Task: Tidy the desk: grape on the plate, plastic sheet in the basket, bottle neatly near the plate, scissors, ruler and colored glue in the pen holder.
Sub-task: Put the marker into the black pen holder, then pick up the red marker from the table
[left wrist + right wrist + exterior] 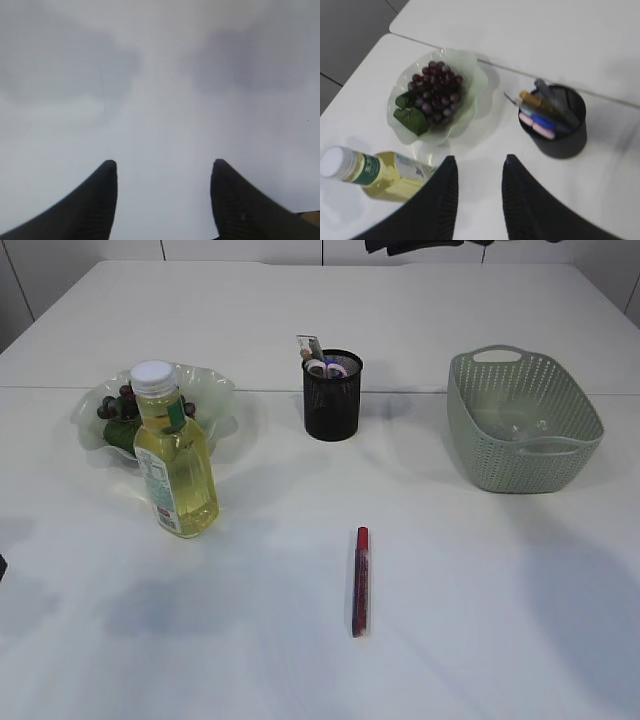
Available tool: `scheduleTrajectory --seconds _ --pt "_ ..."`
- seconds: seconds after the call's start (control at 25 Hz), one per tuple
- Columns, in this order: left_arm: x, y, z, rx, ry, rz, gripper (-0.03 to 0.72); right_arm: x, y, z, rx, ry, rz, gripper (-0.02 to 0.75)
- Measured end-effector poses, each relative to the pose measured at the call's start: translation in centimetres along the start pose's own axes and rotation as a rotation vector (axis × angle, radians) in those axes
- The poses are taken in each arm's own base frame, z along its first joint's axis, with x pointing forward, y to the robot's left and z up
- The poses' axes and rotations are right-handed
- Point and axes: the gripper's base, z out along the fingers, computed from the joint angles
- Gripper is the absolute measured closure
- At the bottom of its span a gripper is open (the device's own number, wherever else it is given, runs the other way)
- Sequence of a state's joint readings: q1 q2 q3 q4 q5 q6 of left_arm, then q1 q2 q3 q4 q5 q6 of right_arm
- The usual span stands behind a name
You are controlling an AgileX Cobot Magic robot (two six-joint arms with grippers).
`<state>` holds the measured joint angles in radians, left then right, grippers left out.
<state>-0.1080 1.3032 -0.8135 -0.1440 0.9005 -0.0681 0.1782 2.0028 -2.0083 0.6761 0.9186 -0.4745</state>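
We see the red-capped glue stick (361, 581) lying alone on the white bench (480, 620), open surface all round it, well apart from the black mesh pen holder (332, 400), the yellow-filled plastic bottle (176, 455) beside the frilled glass plate (215, 390) of purple grapes (436, 92), and the grey-green perforated basket (525, 425) near the right edge. Our left hand (164, 172) hangs with fingers apart above bare bench, gripping nothing. Our right hand (480, 167) is also parted and empty, high above the plate and holder.

Exterior camera looks down at a slant across the tabletop (420, 660). Left wrist camera faces bare surface close up. Right wrist camera, higher, shares the plate (470, 67), bottle (375, 172) and pen holder (565, 140).
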Motion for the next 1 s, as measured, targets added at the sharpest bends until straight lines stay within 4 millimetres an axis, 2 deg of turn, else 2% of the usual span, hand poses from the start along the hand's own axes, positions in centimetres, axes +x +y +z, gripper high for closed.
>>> scheduleTrajectory --seconds 0.24,0.48,0.68,0.84,1.0 --pt "0.0 0.0 0.0 0.0 0.0 0.0 0.254 2.2 -0.2 -0.8 0.076 0.257 0.207 0.479" --pt "0.0 0.0 0.0 0.0 0.0 0.0 0.254 3.1 0.9 -1.1 0.224 0.377 0.21 0.479" --pt "0.0 0.0 0.0 0.0 0.0 0.0 0.254 4.3 3.8 0.7 0.273 0.446 0.152 0.479" --pt "-0.1 0.0 0.0 0.001 -0.014 0.0 0.254 7.0 6.4 3.0 0.281 0.551 0.12 0.479" --pt "-0.3 0.0 0.0 -0.004 -0.032 0.005 0.254 10.1 7.6 4.6 0.29 0.661 0.126 0.442"
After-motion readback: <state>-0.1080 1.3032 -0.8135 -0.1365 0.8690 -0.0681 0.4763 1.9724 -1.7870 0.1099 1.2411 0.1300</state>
